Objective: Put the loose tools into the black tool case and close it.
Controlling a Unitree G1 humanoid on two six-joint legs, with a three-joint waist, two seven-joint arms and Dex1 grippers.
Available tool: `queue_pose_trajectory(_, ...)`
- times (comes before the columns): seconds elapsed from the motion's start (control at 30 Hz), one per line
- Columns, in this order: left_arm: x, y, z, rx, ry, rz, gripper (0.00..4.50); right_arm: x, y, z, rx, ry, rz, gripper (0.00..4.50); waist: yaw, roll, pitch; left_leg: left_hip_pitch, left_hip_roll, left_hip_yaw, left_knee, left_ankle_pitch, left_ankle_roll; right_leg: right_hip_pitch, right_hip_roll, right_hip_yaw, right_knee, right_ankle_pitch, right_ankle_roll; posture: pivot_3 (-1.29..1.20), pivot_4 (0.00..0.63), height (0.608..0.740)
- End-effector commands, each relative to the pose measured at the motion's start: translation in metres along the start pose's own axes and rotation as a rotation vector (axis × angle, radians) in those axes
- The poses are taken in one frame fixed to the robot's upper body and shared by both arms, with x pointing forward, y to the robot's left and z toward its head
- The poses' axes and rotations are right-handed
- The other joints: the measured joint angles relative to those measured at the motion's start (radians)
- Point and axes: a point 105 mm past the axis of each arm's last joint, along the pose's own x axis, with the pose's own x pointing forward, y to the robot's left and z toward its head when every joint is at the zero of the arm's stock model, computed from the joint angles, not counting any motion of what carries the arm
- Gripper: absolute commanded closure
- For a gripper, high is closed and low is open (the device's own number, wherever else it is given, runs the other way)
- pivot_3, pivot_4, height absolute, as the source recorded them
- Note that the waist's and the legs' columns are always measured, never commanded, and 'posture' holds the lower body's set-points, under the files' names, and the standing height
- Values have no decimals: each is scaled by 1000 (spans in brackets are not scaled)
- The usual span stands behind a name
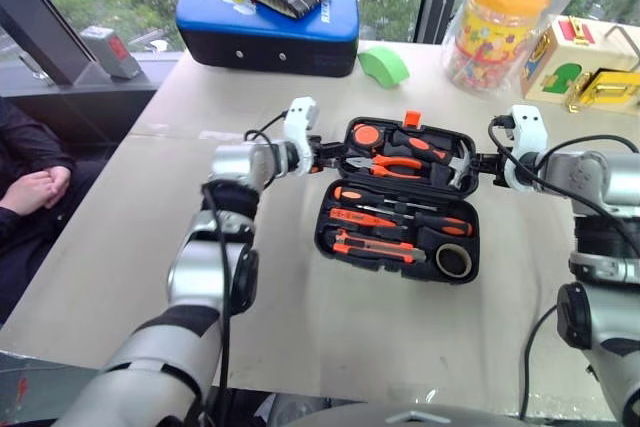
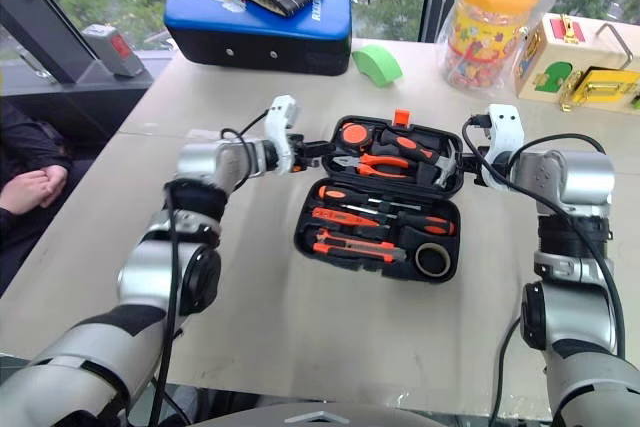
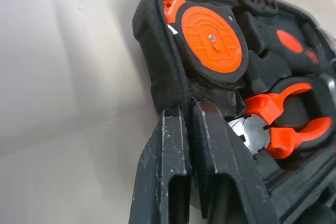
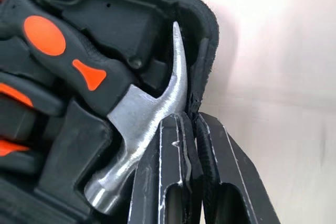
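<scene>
Case (image 1: 398,199) lies open mid-worktop (image 1: 120,247); tools (image 1: 385,219) all slotted in near half, lid half at 12 o'clock w/ pliers (image 1: 392,165) & hammer (image 1: 440,155). Long axis runs 9–3; screwdrivers lie along it, tips toward 3. Step: closing. Left claw (image 3: 190,119) pinched shut on lid's 9 o'clock rim, right claw (image 4: 193,124) likewise on the 3 o'clock rim. Next prob: swing lid toward 6 together, evenly, then press latch (image 1: 411,119).

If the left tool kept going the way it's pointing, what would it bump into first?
The left tool is already shut on the case lid's edge. Straight ahead inside the lid sit the orange tape measure and pliers; the tape measure looks likeliest to be hit first, though depth is unclear.
</scene>
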Motion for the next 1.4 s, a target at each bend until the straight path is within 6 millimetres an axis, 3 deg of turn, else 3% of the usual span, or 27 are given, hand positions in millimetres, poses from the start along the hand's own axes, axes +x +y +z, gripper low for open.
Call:
queue_pose_trajectory(0.03, -9, -37, 4, 48, -8, -107, 4500, -21, 20, 11, -59, -87, 66, 4443, 0, 0, 0, 0, 0, -1, 0, 0, 0, 0, 0, 0, 1, 0, 0, 0, 150, 740)
queue_pose_trajectory(0.2, -27, -47, -4, 54, -30, -115, 4500, -30, 28, 2, -141, -183, 100, 4443, 12, 1, 1, 0, -1, -1, 3, 3, -4, 6, 2, 2, -6, 0, 0, 0, 150, 740)
queue_pose_trajectory(0.47, -29, -46, -13, 159, -89, -79, 4500, -30, 20, -2, -175, -230, 69, 4443, 16, 0, 1, 2, -2, 0, 5, 8, -3, 6, 1, 4, -6, 0, 0, 0, 150, 740)
queue_pose_trajectory(0.87, -29, -53, 6, 362, -233, -82, 4500, -38, 27, 17, -240, -384, 99, 4443, 15, 0, 1, 1, -2, 0, 4, 8, -3, 6, 1, 4, -6, 0, 0, 0, 150, 740)
queue_pose_trajectory(0.97, -33, -58, 12, 482, -297, -97, 4500, -49, 32, 20, -254, -473, 138, 4443, 15, 0, 1, 1, -2, 0, 4, 8, -3, 6, 1, 4, -6, 0, 0, 0, 150, 740)
queue_pose_trajectory(1.13, -41, -56, 2, 757, -355, -99, 4500, -73, 43, 5, -346, -555, 207, 4443, 17, 0, 1, 0, -2, 0, 1, 7, -2, 6, 1, 4, -6, 0, 0, 0, 150, 740)
queue_pose_trajectory(1.4, -54, -49, -18, 870, -308, -173, 4500, -102, 53, -43, -452, -515, 268, 4443, 16, 0, 0, 2, -2, 0, 2, 4, 3, 8, 1, 4, -8, 0, 0, 0, 150, 740)
